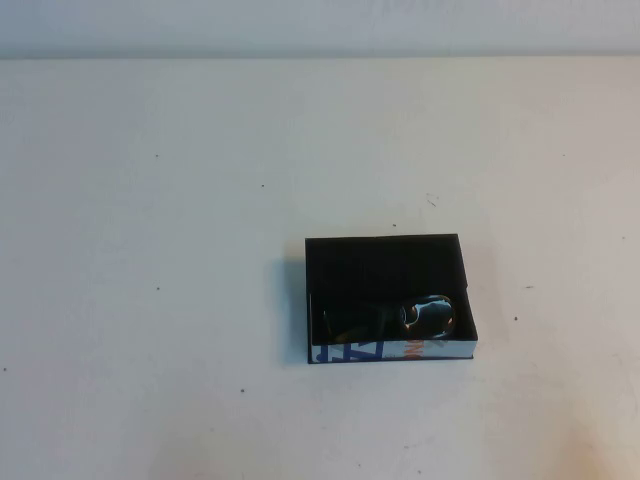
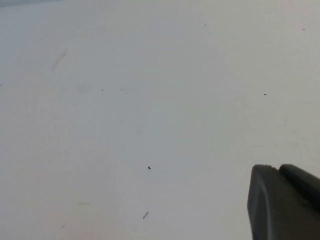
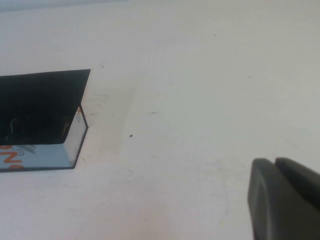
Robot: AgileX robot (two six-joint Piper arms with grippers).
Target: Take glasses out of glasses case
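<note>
The black glasses case (image 1: pixel 385 262) lies open on the white table, right of centre, its white front edge (image 1: pixel 392 350) showing blue lettering and an orange mark. The dark glasses (image 1: pixel 420 316) lie inside along the front wall, one greyish lens visible. Neither arm shows in the high view. My left gripper (image 2: pixel 278 171) is shut and empty over bare table. My right gripper (image 3: pixel 275 163) is shut and empty, to the right of the case, whose corner (image 3: pixel 75 135) shows in the right wrist view.
The white table (image 1: pixel 180 250) surrounds the case on all sides, with small dark specks. A pale wall (image 1: pixel 320 25) runs along the far edge.
</note>
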